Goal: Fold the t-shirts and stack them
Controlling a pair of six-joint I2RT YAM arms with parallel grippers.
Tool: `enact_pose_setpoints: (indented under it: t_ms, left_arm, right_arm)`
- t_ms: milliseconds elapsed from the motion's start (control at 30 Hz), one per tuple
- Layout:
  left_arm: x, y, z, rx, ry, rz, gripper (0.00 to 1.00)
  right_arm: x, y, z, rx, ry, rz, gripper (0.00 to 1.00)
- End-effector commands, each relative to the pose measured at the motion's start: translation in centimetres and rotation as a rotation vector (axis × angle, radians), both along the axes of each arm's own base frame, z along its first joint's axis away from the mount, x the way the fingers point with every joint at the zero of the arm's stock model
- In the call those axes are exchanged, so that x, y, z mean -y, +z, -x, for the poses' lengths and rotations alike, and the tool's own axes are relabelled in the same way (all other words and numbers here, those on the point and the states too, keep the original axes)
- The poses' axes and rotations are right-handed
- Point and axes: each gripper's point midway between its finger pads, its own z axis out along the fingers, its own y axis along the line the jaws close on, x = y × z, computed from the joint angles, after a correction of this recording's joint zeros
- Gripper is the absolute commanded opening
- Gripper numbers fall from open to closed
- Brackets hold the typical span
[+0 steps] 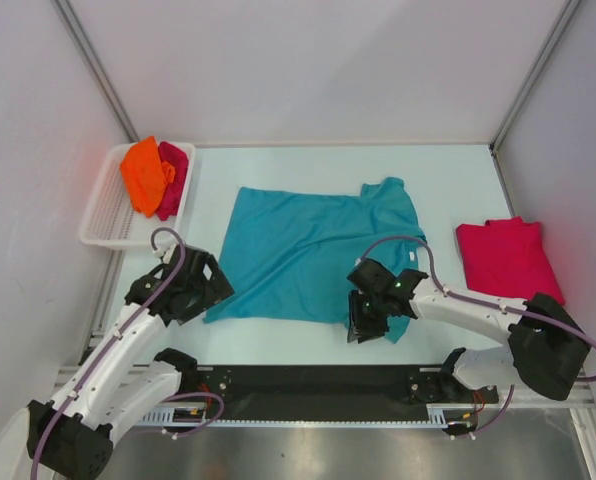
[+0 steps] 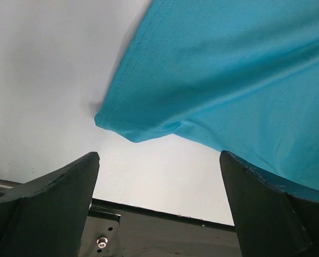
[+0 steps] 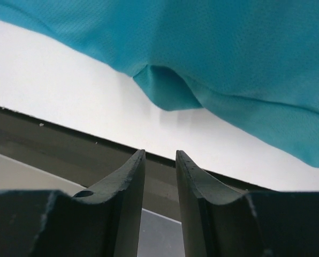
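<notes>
The teal t-shirt [image 1: 308,250] lies spread flat mid-table. My left gripper [image 1: 200,292] is wide open and empty at its near left corner; that hem corner [image 2: 122,124] hangs just beyond my left gripper [image 2: 159,170] in the wrist view. My right gripper [image 1: 363,322] is at the shirt's near right hem; its jaws [image 3: 160,156] stand a narrow gap apart with nothing between them, and a teal fold [image 3: 167,88] lies just past the tips. A crimson-pink shirt [image 1: 508,258] lies folded at the right. An orange shirt [image 1: 144,172] and a second crimson-pink one [image 1: 174,178] sit in the basket.
The white slatted basket [image 1: 106,220] stands at the far left edge. White walls with metal posts close in the table on three sides. A black rail [image 1: 308,385] with the arm bases runs along the near edge.
</notes>
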Motion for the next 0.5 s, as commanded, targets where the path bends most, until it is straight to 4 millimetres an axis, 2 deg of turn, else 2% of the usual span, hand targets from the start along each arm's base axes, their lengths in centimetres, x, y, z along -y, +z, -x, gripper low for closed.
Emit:
enact_pose_setpoints:
  t_ms: [0, 67, 267, 467]
  left_arm:
    - [0.2, 1.2, -1.1, 0.04, -0.011, -0.011, 1.0]
    - [0.3, 1.2, -1.4, 0.046, -0.016, -0.01, 1.0]
    - [0.4, 1.1, -2.0, 0.047, -0.03, -0.02, 1.0]
    - [0.7, 1.5, -2.5, 0.061, -0.047, -0.018, 1.0]
  right_arm:
    - [-1.5, 0.5, -2.2, 0.081, 0.005, -0.009, 0.35]
    - [-1.5, 0.0, -2.9, 0.094, 0.011, 0.029, 0.34]
    - [-2.5, 0.7, -4.9, 0.148, 0.049, 0.077, 0.34]
    - [-2.7, -0.3, -5.4, 0.149, 0.068, 0.125, 0.33]
